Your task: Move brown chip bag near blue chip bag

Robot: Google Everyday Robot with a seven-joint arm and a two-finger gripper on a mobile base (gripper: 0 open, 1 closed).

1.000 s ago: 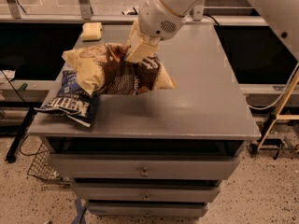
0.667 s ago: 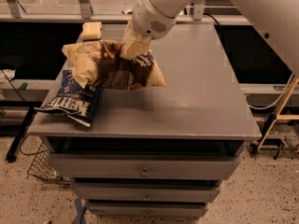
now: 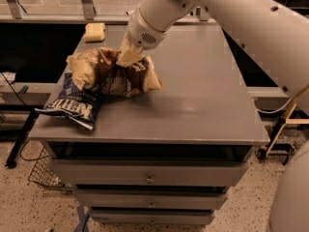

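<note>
Since a second ago the gripper (image 3: 129,58) has travelled leftward across the table (image 3: 203,100), taking the brown chip bag (image 3: 118,81) with it. The bag's pale left end, as before, reaches over the blue chip bag's upper edge. The gripper points down from the end of the thick white arm (image 3: 217,8), which comes in from the upper right. Its pale fingers are opening on the crumpled top of the brown chip bag, and the bag's dark middle bunches up toward them. The rest of the bag lies directly below the gripper and spreads to both sides of it. Its tan right end runs out below and to the right of the gripper and rests on the grey top, while its tan left end bulges out to the gripper's left. Whether the bag's underside is lifted off the table beneath the gripper cannot be told. Further down and to the left of the gripper, the blue chip bag lies flat near the table's front left corner. Its white lettering faces up, its left corner is at or just over the table's side edge, and its upper part touches the brown bag's left end. Up and to the left of the gripper, well apart from it, a yellow block (image 3: 94,32) sits near the table's far edge. Well below the gripper, under the table's front edge, are grey drawers (image 3: 149,170). A wire basket (image 3: 41,173) stands on the floor far down to its left.
</note>
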